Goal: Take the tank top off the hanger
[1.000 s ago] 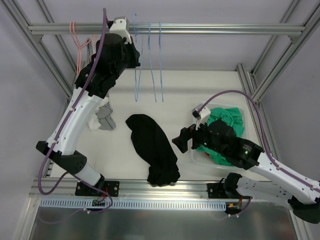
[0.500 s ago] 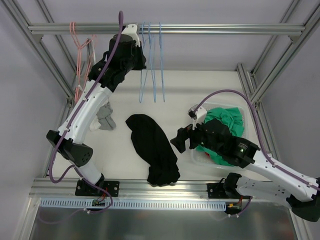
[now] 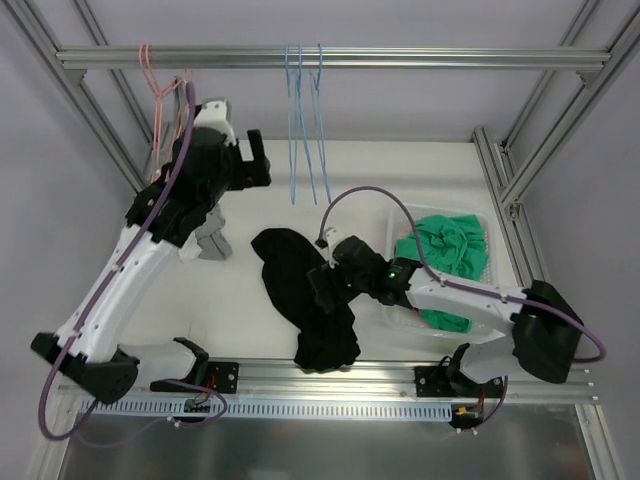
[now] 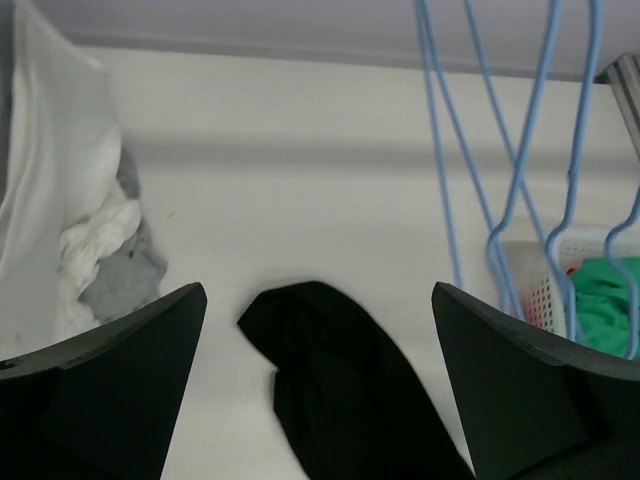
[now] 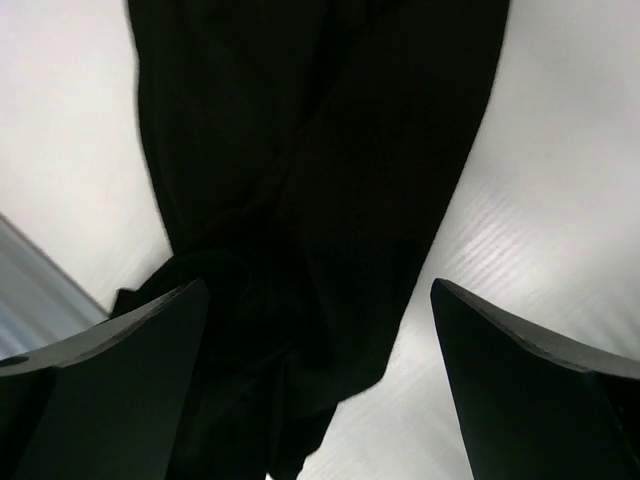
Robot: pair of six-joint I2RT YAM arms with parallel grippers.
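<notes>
The black tank top (image 3: 290,262) lies crumpled on the white table, off any hanger; it also shows in the left wrist view (image 4: 340,380) and fills the right wrist view (image 5: 300,200). Three bare blue hangers (image 3: 305,120) hang from the top rail, seen close at the right of the left wrist view (image 4: 520,150). My left gripper (image 3: 258,160) is open and empty, just left of and below the blue hangers, its jaws wide apart (image 4: 318,385). My right gripper (image 3: 316,290) hovers low over the tank top, open, with nothing between its fingers (image 5: 318,385).
Pink hangers (image 3: 160,90) hang at the rail's left end. White and grey garments (image 3: 207,238) lie under the left arm. A clear bin (image 3: 478,218) with green clothing (image 3: 450,250) stands at the right. Metal frame posts border the table.
My left gripper opened, letting go of a blue hanger at the rail, and dropped back to the left. My right gripper swung left from the bin to above the tank top.
</notes>
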